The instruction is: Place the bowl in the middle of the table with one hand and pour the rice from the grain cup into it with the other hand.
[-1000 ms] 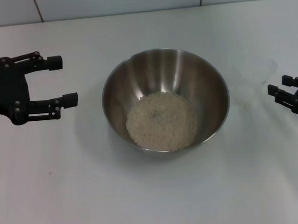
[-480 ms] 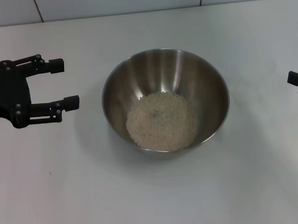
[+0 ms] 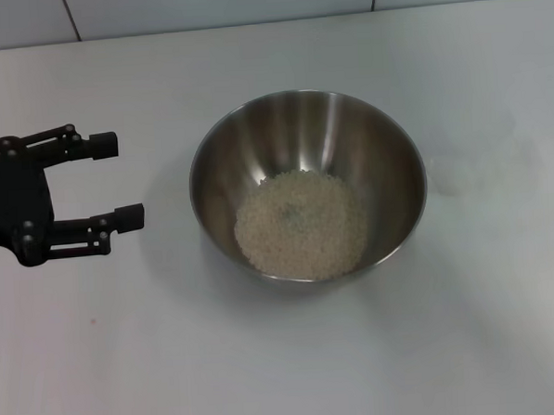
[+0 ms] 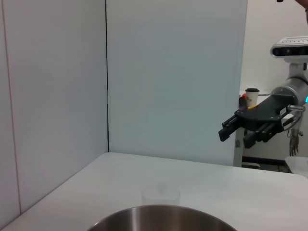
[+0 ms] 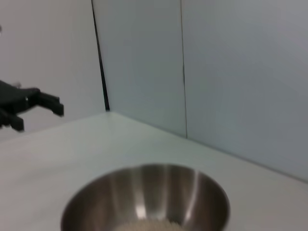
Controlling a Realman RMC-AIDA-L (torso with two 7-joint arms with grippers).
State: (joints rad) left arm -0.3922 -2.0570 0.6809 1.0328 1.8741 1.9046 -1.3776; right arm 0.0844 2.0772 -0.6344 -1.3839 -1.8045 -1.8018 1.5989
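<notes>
Rice (image 3: 301, 225) sits in a pale heap at the bottom of the bowl (image 3: 308, 183), and the bowl stands near the middle of the table (image 3: 286, 374). From how things lie, the pour looks finished. The cup (image 4: 160, 195) stands upright on the table just beyond the bowl's rim on the robot's right side, and it looks empty, though clear plastic on white is hard to read.

Over on the left, the left claw (image 3: 122, 177) hovers beside the bowl and apart from it, its fingers spread wide with nothing between them. The right claw (image 4: 233, 138) is only a sliver at the edge of the head view. The left wrist view shows it hanging in the air well off past the cup, its two fingers parted and gripping nothing.

I judge the step in hand to be the clearing away, with both arms getting out of the work area. To do it well, each arm should draw straight outward from the bowl, not across it. The bowl's wide, high rim is easy to clip, and a nudge would slide it off centre.

The right arm has the trickier neighbour. The light cup will tip at a touch, so that claw wants height before any sideways travel. Both claws are best left open, since nothing needs gripping now.
</notes>
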